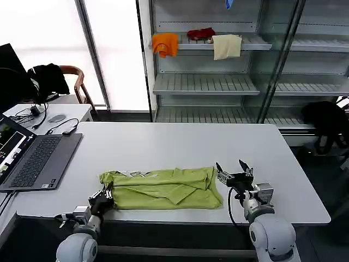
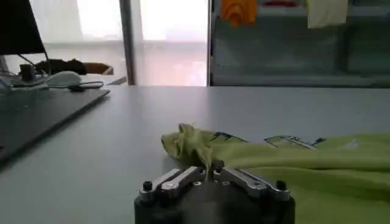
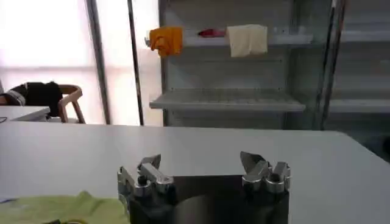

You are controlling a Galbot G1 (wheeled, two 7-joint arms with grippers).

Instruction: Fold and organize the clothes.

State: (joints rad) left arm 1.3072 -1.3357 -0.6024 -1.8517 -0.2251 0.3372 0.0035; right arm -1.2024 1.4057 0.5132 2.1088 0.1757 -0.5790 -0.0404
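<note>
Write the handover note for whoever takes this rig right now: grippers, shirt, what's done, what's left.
Left gripper: shut on the T-shirt's left end, low at the table's near edge; the left wrist view shows the fingers closed with cloth bunched just ahead.
Right gripper: open, holding nothing, just off the shirt's right end.
T-shirt: lying near the front edge as a long, rumpled band, folded lengthwise, with a bit of print showing at its far left edge.
Done: first lengthwise fold, roughly.
Left: probably fold it across into a compact stack, smooth it and set it tidy. Laptop sits to the left; keep clear.
</note>
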